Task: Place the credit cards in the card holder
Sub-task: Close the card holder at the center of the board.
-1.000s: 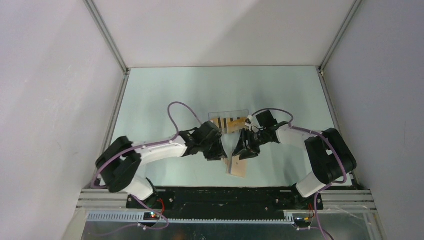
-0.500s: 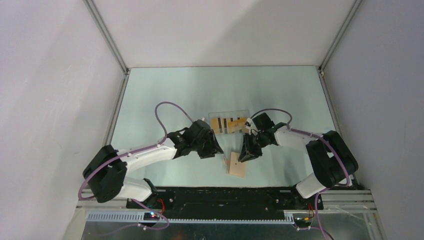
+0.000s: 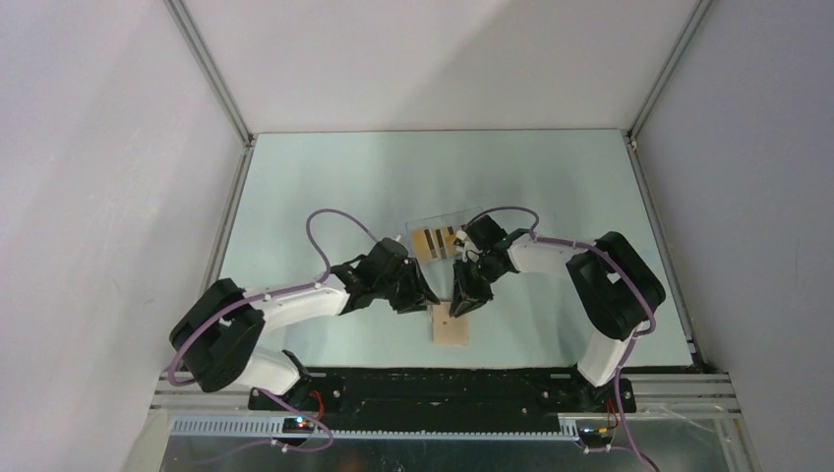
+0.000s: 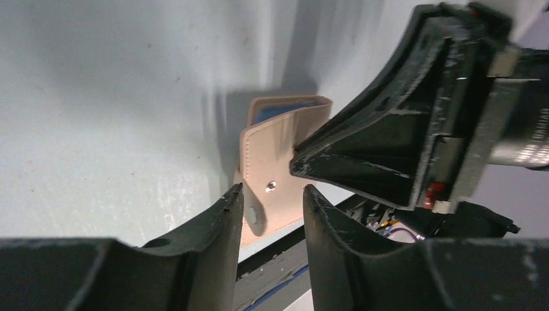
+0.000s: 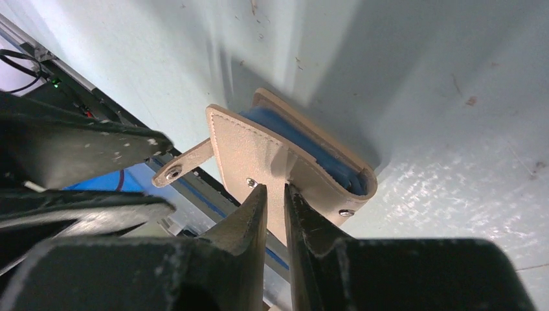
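- Two grippers are seen closing in on the card holder, which lies at the near edge of the table, partly unfolded, its blue lining exposed.
- The right gripper is clenched on the tan upper flap, beside a snap stud.
- The left gripper is held with jaws apart; the snap tab sits between them, ungrasped.
- The credit cards are kept in the clear tray, just behind both grippers and apart from the holder.
- The holder is judged light, soft and floppy, and likely to slide. A pinch at a flap's edge is favoured, with the lower panel pinned down.
- The cards are judged thin, stiff and slick, best taken by an edge.
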Controlling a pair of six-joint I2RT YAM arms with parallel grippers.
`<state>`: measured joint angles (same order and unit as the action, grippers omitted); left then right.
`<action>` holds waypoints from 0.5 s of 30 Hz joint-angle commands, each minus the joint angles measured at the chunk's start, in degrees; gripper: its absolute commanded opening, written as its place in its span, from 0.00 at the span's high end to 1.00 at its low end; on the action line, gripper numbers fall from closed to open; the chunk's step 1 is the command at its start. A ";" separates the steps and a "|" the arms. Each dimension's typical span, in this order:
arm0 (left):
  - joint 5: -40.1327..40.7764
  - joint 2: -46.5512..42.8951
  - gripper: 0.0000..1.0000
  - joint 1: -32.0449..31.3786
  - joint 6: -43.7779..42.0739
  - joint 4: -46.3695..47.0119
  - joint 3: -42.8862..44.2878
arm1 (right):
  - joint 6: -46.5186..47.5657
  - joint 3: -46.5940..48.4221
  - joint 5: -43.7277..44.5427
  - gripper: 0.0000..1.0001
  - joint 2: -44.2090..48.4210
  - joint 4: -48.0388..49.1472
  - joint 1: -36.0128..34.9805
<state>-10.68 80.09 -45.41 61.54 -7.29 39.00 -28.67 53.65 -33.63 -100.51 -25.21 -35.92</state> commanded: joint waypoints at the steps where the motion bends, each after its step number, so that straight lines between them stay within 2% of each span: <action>1: -2.41 0.48 0.58 0.56 1.15 6.20 -2.37 | 2.47 1.08 8.49 0.79 -2.56 0.25 -1.62; 9: -0.19 -3.27 0.59 0.58 0.99 4.11 -4.16 | 1.10 1.41 11.82 0.72 11.03 -4.60 -2.01; 15: -0.26 -2.72 0.61 0.49 0.67 3.86 -4.02 | 1.53 1.31 15.14 0.71 16.11 -9.93 -2.66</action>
<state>-11.73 78.52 -45.17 62.50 -4.10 34.17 -28.27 54.54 -22.83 -87.44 -30.46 -37.91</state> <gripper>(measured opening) 0.404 0.287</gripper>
